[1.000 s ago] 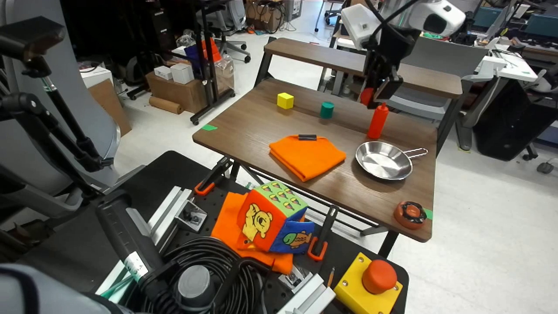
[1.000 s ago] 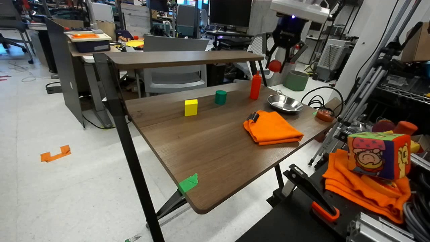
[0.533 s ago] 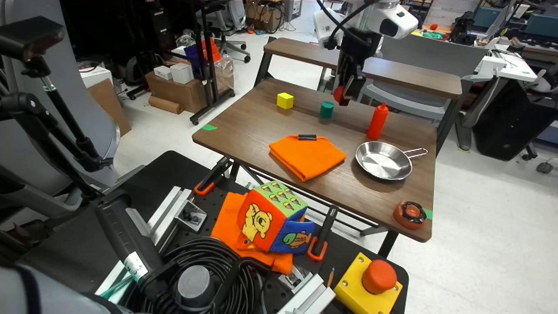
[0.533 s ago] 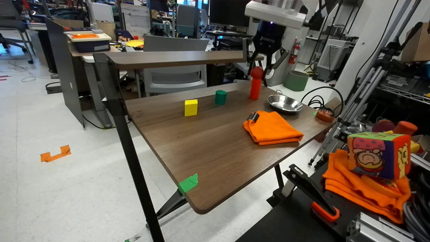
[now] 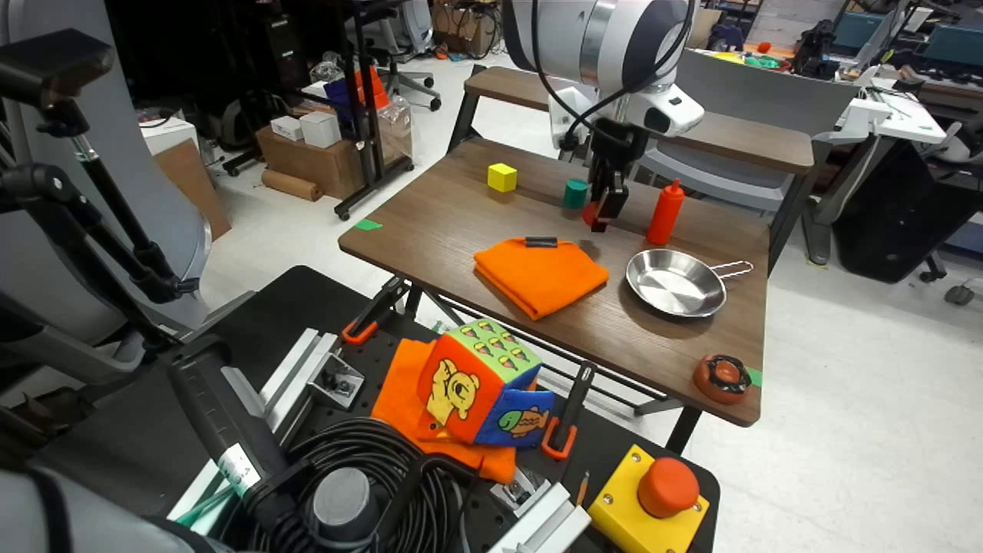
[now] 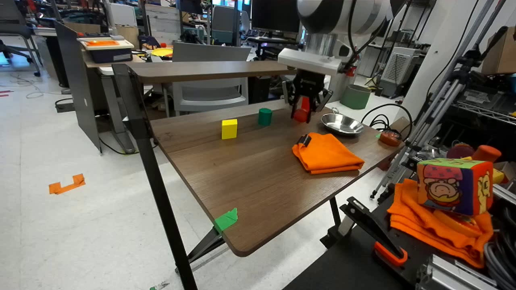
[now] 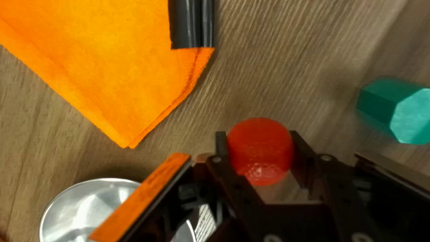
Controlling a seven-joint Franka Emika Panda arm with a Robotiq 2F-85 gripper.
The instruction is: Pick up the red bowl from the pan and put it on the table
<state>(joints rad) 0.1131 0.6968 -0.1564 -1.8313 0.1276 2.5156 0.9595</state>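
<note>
Gripping a round red object (image 7: 260,149) with end effector (image 7: 259,144) part-closed! Partly masking a red bottle (image 6: 305,103) in an exterior view.

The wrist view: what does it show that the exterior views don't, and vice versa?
Only the wrist view shows the flat facets of the green block, which looks round in both exterior views. Only the exterior views show the yellow cube, the picture-covered toy cube and the white robot arm. All share the gripper holding the red round object, plus the green block, orange cloth, metal pan and table.
</note>
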